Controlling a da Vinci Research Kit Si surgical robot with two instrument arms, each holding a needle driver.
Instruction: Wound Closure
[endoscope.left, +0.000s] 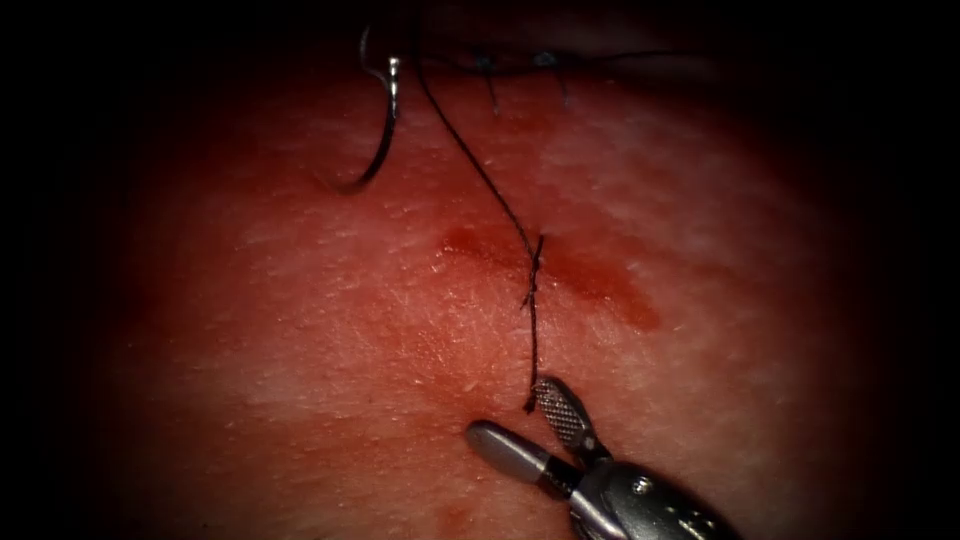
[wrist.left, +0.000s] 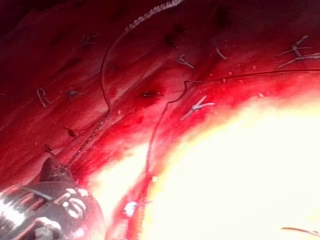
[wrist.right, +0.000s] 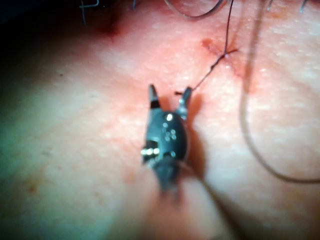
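My right tool (endoscope.left: 510, 410) stands open low on the tissue (endoscope.left: 300, 330), holding nothing. The free end of the thread (endoscope.left: 531, 350) hangs just between its jaw tips; the right wrist view shows the same, with the tool (wrist.right: 168, 92) open around that tail (wrist.right: 205, 77). The thread runs up to a knot at the short red cut (endoscope.left: 590, 285), then on toward the top. The curved needle (endoscope.left: 385, 130) lies free on the tissue, left of the cut, held by neither tool. The left tool (wrist.left: 52, 172) sits over tissue with thread (wrist.left: 102, 85) held in its jaw tips.
Earlier stitches (endoscope.left: 515, 63) cross the wound line along the top. Red fluid (endoscope.left: 620, 300) stains the cut's right end. Several cut thread ends (wrist.left: 197, 106) lie on the tissue in the left wrist view.
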